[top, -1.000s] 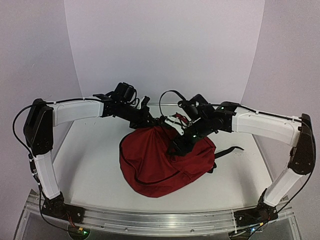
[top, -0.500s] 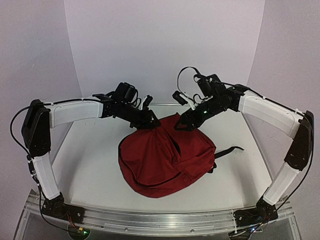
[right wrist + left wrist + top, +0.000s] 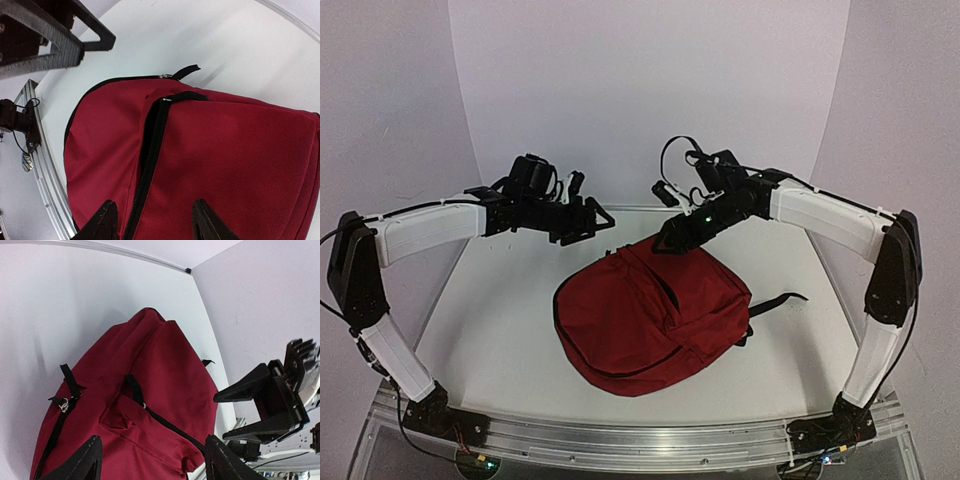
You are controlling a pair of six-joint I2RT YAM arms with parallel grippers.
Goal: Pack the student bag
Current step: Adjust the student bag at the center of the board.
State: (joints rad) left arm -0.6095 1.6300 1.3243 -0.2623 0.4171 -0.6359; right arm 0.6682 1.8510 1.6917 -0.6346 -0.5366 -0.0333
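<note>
The student bag (image 3: 650, 320), a dark red soft backpack, lies slumped in the middle of the white bench (image 3: 490, 330), its rounded end toward the arm bases and its narrower end toward the back wall. A black zip (image 3: 149, 150) runs along its upper face, with the metal pull at the far end of that line; over the stretch the right wrist view shows, it looks drawn shut. A black strap (image 3: 778, 300) trails off the bag's right side onto the bench, and the left wrist view shows another black strap with a small metal ring (image 3: 64, 405) lying on the fabric.

The right pincer (image 3: 663, 243) hangs just over the bag's far end. Its two fingers (image 3: 104, 222) stand a moderate way apart, with only the bag's cloth seen below the gap and nothing gripped. Whether the tips touch the cloth I cannot tell.

The left pincer (image 3: 595, 218) is in the air to the left of the bag's far end, clear of it, with its fingers (image 3: 82, 465) spread wide and nothing between them.

An aluminium rail (image 3: 640, 440) runs along the near edge of the bench, carrying both arm bases.
</note>
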